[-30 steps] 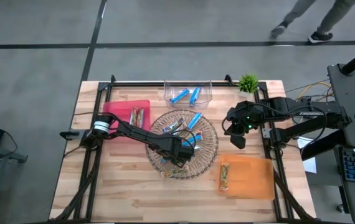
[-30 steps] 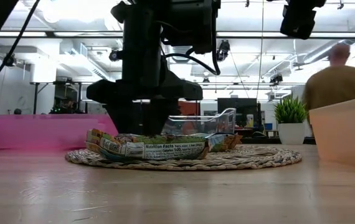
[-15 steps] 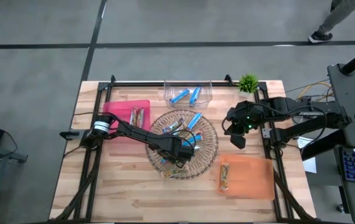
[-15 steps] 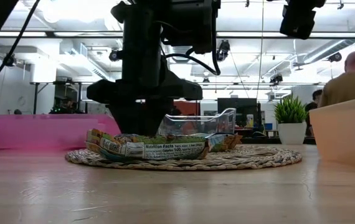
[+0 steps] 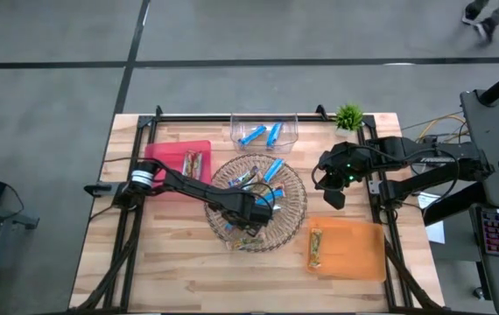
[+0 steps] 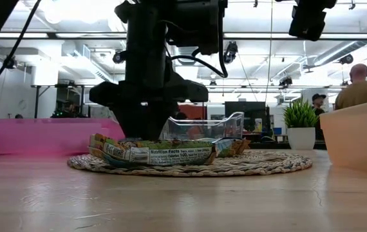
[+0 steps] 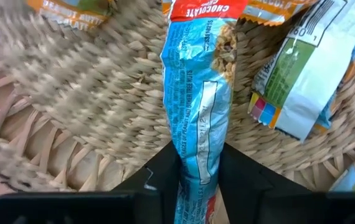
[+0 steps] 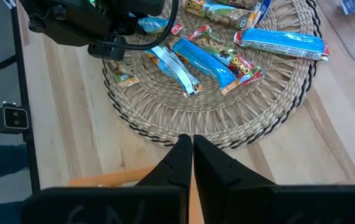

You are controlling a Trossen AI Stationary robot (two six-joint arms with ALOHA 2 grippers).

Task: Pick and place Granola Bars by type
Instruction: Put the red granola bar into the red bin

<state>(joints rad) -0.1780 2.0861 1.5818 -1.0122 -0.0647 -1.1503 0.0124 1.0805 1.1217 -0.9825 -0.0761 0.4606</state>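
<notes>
My left hand (image 7: 197, 180) is down in the round wicker tray (image 5: 295, 194), and its two dark fingers (image 7: 156, 171) press on both sides of a blue bar (image 7: 197, 118). The blue bar lies flat on the woven tray and I am gripping it at one end. Just beside it lies a bar with a white and green wrapper (image 7: 302, 81). More Granola Bars (image 8: 212, 59) lie in a loose pile on the same tray, some blue and some with many colours. The tray sits in the middle of the wooden bench (image 5: 171, 262). My right hand (image 8: 187, 155) is shut tight and holds nothing. It hangs above the bench near the tray's edge, on my right side. Nearer the front on that side lies an orange tray (image 5: 359, 249) with one bar (image 5: 316, 246) in it. On my left side a pink tray (image 5: 169, 157) holds two brownish bars (image 5: 193, 163). At the far edge stands a clear box (image 5: 263, 133) with blue bars (image 5: 263, 135) inside, and a small green plant (image 5: 349, 116) stands beside it.
</notes>
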